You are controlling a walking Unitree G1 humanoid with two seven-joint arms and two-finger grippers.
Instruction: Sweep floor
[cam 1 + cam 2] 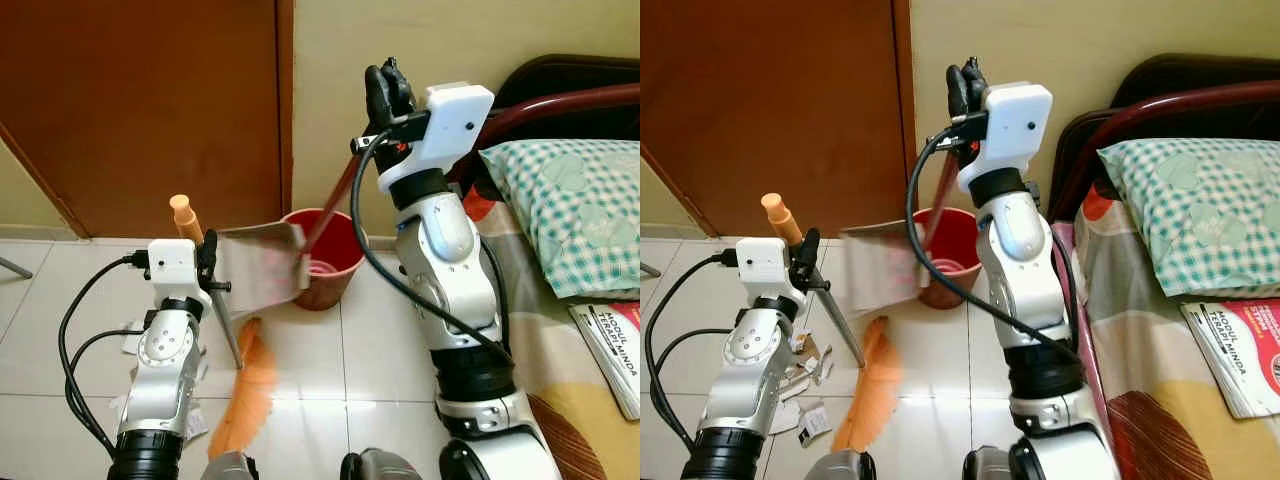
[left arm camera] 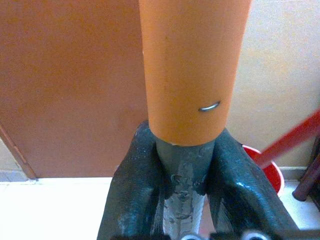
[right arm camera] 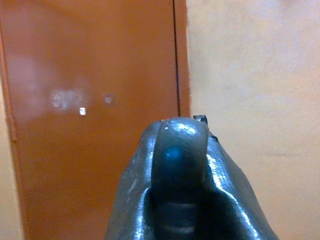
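While I hold both tools over the tiles, the dustpan hangs beside the red bin.

Left eye view: my left hand [image 1: 206, 262] is clamped on the broom [image 1: 243, 398], orange bristles at 6 o'clock; my right hand [image 1: 385, 95], at 12, is closed around the dustpan [image 1: 262, 265] by its thin red handle, beside the red bin [image 1: 325, 262]. Right eye view: paper scraps [image 1: 805, 385] lie at 7. Left wrist view: fingers [image 2: 130, 195] pinch the stiff, light, slick shaft below the orange grip. Right wrist view: fingers together, door behind.

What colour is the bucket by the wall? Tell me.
Red. The bucket shows best in the left eye view, standing on the floor against the wall.
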